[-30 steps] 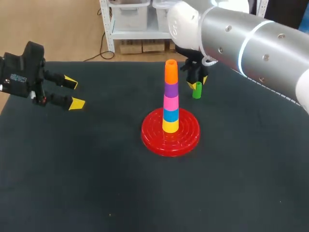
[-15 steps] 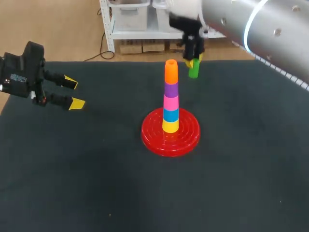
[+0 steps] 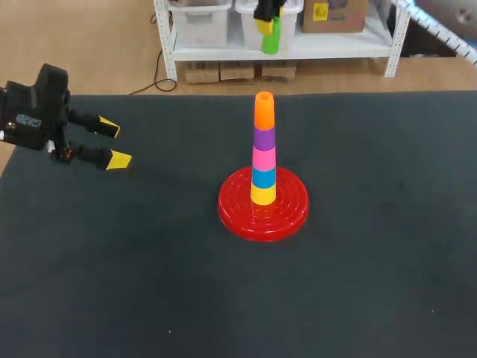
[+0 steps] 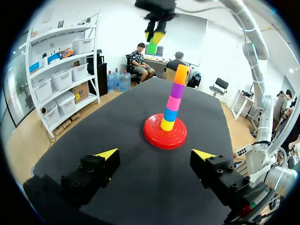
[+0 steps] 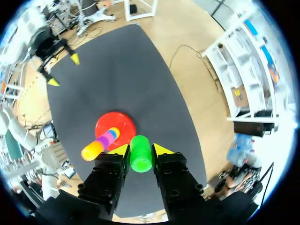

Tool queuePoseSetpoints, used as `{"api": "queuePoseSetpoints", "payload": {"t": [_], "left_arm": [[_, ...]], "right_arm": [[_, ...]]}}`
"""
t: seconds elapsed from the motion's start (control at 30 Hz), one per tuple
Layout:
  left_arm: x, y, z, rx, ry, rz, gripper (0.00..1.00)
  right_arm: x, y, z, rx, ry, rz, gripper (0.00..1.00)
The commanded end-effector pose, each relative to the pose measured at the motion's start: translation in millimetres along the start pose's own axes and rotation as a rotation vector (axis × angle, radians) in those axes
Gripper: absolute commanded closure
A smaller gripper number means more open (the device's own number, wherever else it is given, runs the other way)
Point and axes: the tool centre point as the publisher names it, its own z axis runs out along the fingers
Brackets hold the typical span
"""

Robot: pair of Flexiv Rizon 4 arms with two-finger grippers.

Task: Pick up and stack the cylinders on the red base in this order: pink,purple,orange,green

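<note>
In the head view, our left end effector hangs over the left part of the table, fingers spread and holding nothing. The red base sits mid-table with a stack on it. From the bottom up, the stack is a yellow cylinder, a blue cylinder, the pink cylinder, the purple cylinder and the orange cylinder. High up beyond the stack, our right end effector grips the green cylinder.

In the left wrist view, our own fingers stand wide apart over bare table. The stack rises ahead of them, and the green cylinder is held in the air above and beyond it.

In the right wrist view, both fingers press the green cylinder from two sides. The red base and its stack lie well below, slightly to one side of the fingers.
</note>
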Motion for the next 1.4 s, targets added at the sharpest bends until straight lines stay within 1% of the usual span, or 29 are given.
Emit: {"api": "queuePoseSetpoints", "payload": {"t": [0.03,0.07,0.23,0.47,0.6,0.8,1.0,1.4], "left_arm": [[1.8,0.0,0.1,-0.001,-0.006,0.003,0.00],[1.8,0.0,0.1,-0.001,-0.006,0.003,0.00],[1.8,0.0,0.1,-0.001,-0.006,0.003,0.00],[1.8,0.0,0.1,-0.001,-0.006,0.003,0.00],[1.8,0.0,0.1,-0.001,-0.006,0.003,0.00],[1.8,0.0,0.1,-0.001,-0.006,0.003,0.00],[1.8,0.0,0.1,-0.001,-0.006,0.003,0.00],[1.8,0.0,0.1,-0.001,-0.006,0.003,0.00]], "right_arm": [[12.8,30.5,-12.5,0.038,-0.024,-0.049,1.00],[13.0,33.8,-12.7,0.040,-0.022,-0.049,1.00],[16.0,54.2,-8.8,0.051,-0.011,-0.132,1.00],[18.8,68.8,4.1,0.090,0.023,-0.196,1.00],[23.7,76.2,7.7,0.114,0.033,-0.237,1.00],[31.8,85.1,8.0,0.134,0.046,-0.281,1.00],[36.0,93.1,6.9,0.137,0.043,-0.311,1.00],[39.0,96.2,15.2,0.133,0.077,-0.331,1.00]]}}
